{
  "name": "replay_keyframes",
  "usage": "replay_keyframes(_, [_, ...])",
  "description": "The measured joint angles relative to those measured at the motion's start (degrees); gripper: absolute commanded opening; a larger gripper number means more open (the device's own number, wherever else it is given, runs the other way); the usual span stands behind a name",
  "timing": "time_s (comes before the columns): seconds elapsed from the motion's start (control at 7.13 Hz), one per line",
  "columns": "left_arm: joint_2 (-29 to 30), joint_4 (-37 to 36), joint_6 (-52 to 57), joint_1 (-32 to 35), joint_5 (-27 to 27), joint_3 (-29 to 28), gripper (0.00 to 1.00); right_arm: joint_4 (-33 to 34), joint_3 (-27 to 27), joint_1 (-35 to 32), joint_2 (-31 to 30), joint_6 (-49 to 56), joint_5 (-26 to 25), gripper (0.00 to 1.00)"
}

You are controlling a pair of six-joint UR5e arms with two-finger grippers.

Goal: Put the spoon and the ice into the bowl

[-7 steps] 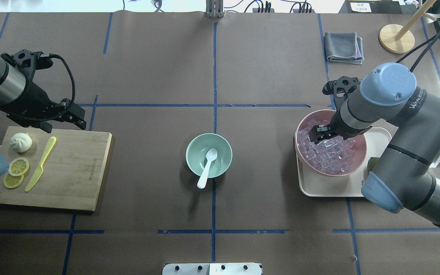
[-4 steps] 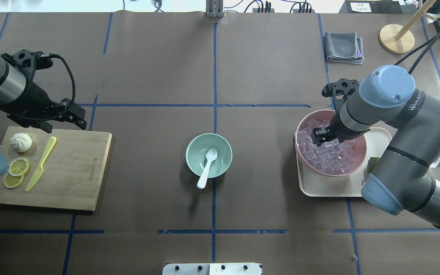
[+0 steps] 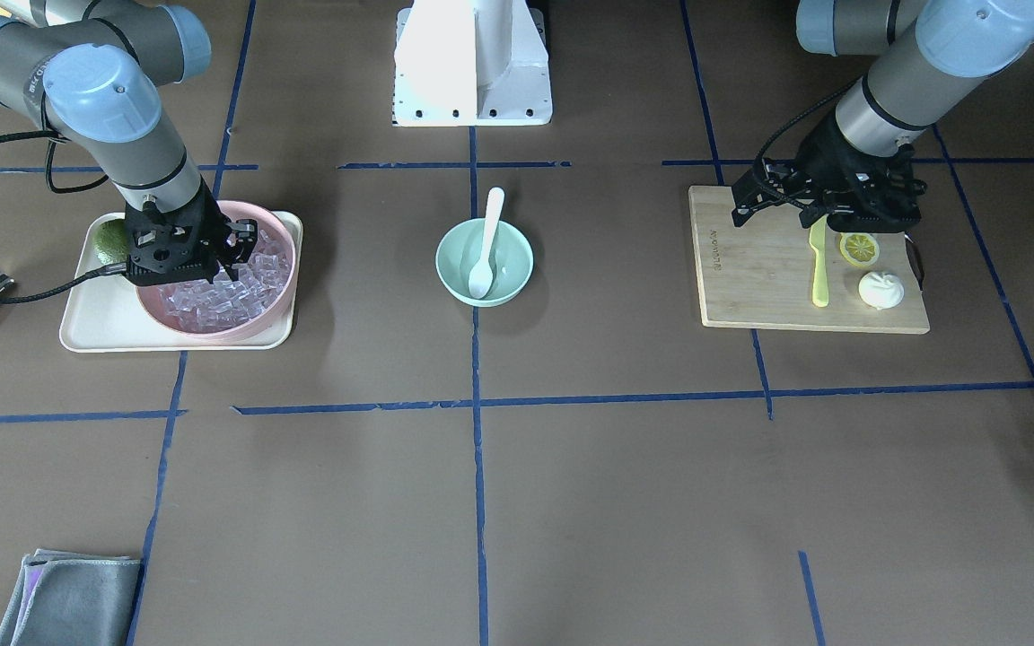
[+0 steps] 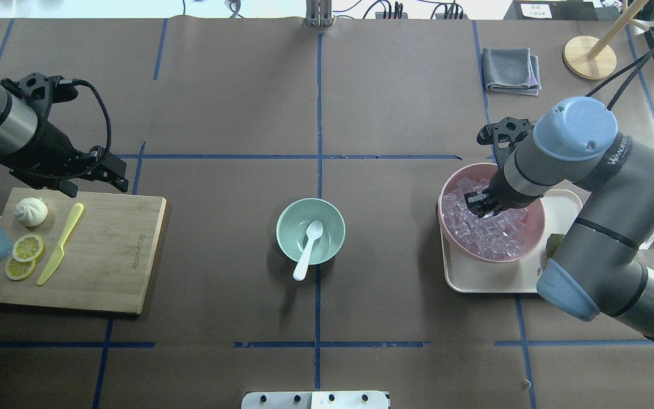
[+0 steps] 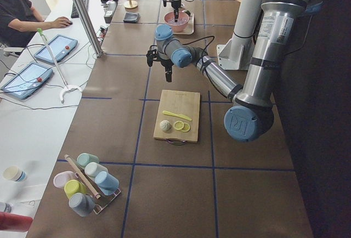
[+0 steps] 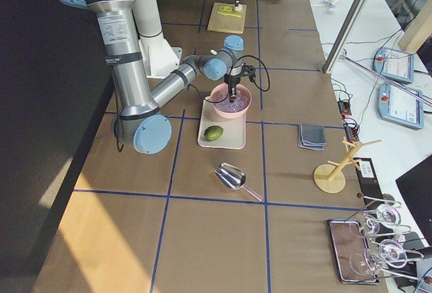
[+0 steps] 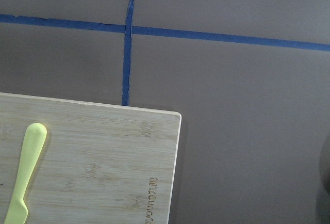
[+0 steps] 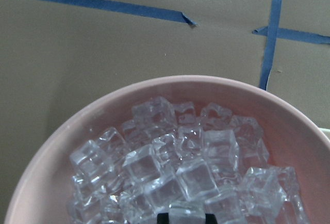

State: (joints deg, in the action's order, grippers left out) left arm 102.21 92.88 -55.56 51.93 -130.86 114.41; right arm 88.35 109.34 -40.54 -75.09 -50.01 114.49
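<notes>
The white spoon [image 4: 309,249] lies in the mint-green bowl [image 4: 284,218] at the table's middle, scoop inside and handle over the near rim; both also show in the front view, spoon [image 3: 486,242] and bowl [image 3: 445,260]. The ice [image 4: 491,238] fills the pink bowl [image 4: 440,213] on the right. My right gripper [image 4: 477,205] is down in that ice. In the right wrist view it [image 8: 185,218] is shut on one ice cube among the pile [image 8: 154,152]. My left gripper [image 4: 112,177] hangs open and empty over the cutting board's far edge.
A wooden cutting board [image 4: 105,255] on the left holds a yellow-green knife [image 4: 60,244], lemon slices [image 4: 27,248] and a bun [image 4: 31,211]. The pink bowl stands on a cream tray [image 4: 474,284] with a lime [image 3: 109,240]. A grey cloth [image 4: 511,69] lies far right.
My right gripper has sunk a little lower into the ice and its fingers have drawn in. The left arm, spoon and green bowl have not moved.
</notes>
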Motion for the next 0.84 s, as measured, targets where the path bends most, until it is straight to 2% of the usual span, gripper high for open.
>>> replay_keyframes(0.42, [-0.19,0.22,0.67,0.12,-0.10,0.93,1.00,0.01,5.14,1.28,2.67,-0.60,1.52,0.00])
replay_keyframes(0.7, [-2.25,0.32,0.75,0.47,-0.20,2.58,1.00,-0.02,4.10,6.45,8.58,-6.61,0.39,0.00])
replay_keyframes(0.84, [-3.14,0.31,0.78,0.51,-0.06,2.91,1.00,-0.19,1.81,9.01,12.40,-11.34,-1.15,0.00])
